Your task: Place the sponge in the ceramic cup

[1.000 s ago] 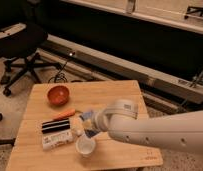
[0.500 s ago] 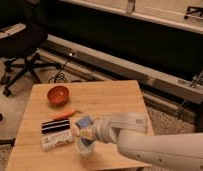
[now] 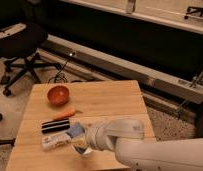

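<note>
Blue soft rectangular sponge (image 3: 75,131) is clamped in the closed gripper (image 3: 82,138), just above the small round white ceramic cup (image 3: 85,150) near the wooden table's (image 3: 110,100) front edge; risk: an off-centre release catches the rim, toppling the cup.

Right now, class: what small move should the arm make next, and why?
Probably lower slightly: the hand, at the front of the table, looks shut on the sponge, which sits just above the ceramic cup, not yet inside.

White arm (image 3: 150,147) reaching in from lower right, tool (image 3: 81,142) at its left end, low, clamped on the sponge (image 3: 75,131)
</note>
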You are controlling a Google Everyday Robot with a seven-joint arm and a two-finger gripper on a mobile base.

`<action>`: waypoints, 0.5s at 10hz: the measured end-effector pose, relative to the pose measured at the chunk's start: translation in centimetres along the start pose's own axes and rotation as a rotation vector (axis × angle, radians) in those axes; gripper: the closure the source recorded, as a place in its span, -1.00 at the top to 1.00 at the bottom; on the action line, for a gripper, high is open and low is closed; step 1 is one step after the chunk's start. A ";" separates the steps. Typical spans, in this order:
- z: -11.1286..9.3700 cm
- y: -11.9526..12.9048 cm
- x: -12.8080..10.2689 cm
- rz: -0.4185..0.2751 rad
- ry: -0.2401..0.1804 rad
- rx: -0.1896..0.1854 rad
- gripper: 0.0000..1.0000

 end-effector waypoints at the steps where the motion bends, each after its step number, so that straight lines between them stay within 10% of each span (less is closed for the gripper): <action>1: 0.0 -0.9 0.3 -0.014 0.011 0.023 -1.00; 5: 0.2 -3.4 1.2 -0.028 0.051 0.099 -1.00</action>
